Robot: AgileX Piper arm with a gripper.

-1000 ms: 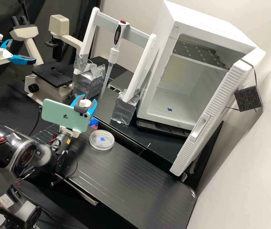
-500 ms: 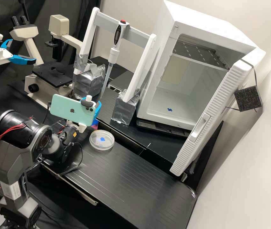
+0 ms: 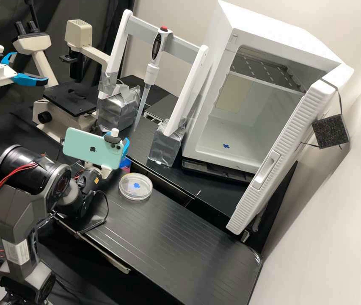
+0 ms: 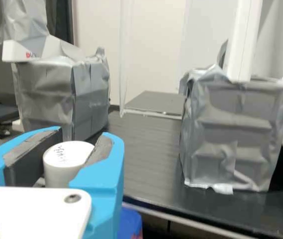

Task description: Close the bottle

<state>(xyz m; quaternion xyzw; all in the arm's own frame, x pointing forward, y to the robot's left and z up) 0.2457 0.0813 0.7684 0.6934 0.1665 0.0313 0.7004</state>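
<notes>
In the high view my gripper is over the bench's far left part, behind the mint-green phone mounted on the wrist. In the wrist view the gripper is shut on a white round cap with small dark writing on its top, dark pads against both of its sides. The cap's lower part is hidden by the gripper. Whether a bottle stands under it cannot be told. A blue and pink object shows below the gripper in the high view, partly hidden; its blue part is low in the wrist view.
Close by lies a clear round dish on the black bench. Behind are foil-wrapped blocks bearing a frame with a pipette. A microscope stands at the left; an open white incubator at the right.
My gripper and the phone moved right and farther back over the first half second, then slightly left again. The fingers showed on both sides in the oldest frame. The dish stayed put.
</notes>
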